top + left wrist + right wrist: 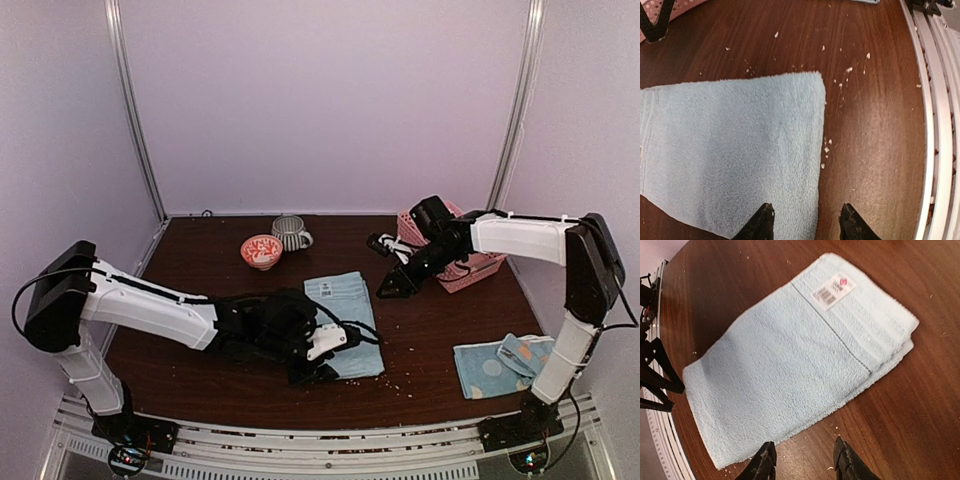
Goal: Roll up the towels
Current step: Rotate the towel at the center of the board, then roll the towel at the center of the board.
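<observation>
Pale blue terry, the folded towel (790, 355) lies flat on the wood-grain table (875, 125). Left pincer (805, 209) gapes astride its fluffy edge; right pincer (804, 447) hangs open beside it.

In the top view, the near left corner of the plain blue towel (348, 298) is covered by the left gripper (318, 370), whose fingertips cannot be made out. The dotted towel (487, 368) at near right is partly hidden by the right arm (562, 350). The print on the white label (833, 291) is too small to be read
</observation>
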### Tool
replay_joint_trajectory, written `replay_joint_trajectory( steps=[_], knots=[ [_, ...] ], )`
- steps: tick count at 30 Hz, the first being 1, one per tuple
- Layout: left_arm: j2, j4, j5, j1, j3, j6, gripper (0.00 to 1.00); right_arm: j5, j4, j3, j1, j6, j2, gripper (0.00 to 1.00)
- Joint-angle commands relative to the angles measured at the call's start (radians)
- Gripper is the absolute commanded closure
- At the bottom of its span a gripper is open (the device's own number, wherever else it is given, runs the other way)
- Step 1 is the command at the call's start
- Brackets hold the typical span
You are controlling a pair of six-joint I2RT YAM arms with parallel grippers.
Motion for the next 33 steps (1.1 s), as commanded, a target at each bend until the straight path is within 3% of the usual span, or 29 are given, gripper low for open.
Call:
replay_joint_trajectory(
  steps=[1,7,13,18,33],
  knots=[
    [0.052,-0.034,-0.008,0.005,0.024,0.097,0.54,-0.036,-0.015,0.01,-0.006,-0.076,0.072,0.59],
    [0.079,0.004,0.002,0.005,0.019,0.122,0.56,-0.114,-0.055,0.023,-0.005,-0.108,0.123,0.59],
    [0.093,0.086,-0.015,-0.001,0.004,0.111,0.58,-0.021,-0.052,0.037,-0.004,-0.097,0.084,0.6],
    [0.102,0.064,-0.072,-0.01,0.003,0.119,0.66,0.038,-0.064,0.043,-0.007,-0.1,0.015,0.59],
    [0.156,0.079,-0.034,-0.01,0.007,0.115,0.62,0.095,-0.083,-0.077,-0.054,-0.08,-0.197,0.58]
  ],
)
